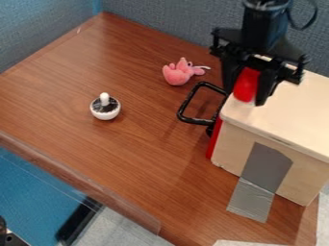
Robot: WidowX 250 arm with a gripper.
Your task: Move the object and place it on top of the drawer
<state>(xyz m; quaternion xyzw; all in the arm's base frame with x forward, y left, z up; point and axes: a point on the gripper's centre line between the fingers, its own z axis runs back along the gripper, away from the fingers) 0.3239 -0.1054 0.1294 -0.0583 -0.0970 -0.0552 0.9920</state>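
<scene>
Over the left corner of the wooden drawer box's top, at the upper right, hangs the black gripper. It is shut on a red object, which sits between the two fingers. The lower end of the red object is at the pale top of the drawer; whether it touches the surface, I cannot tell. A black handle and a red front edge are on the drawer's left side, and grey tape runs down its near side onto the table.
A pink plush toy lies left of the gripper, behind the black handle. Farther left on the brown table stands a small white and black bowl-like object with a white knob. Grey-blue partitions border the table's back and left.
</scene>
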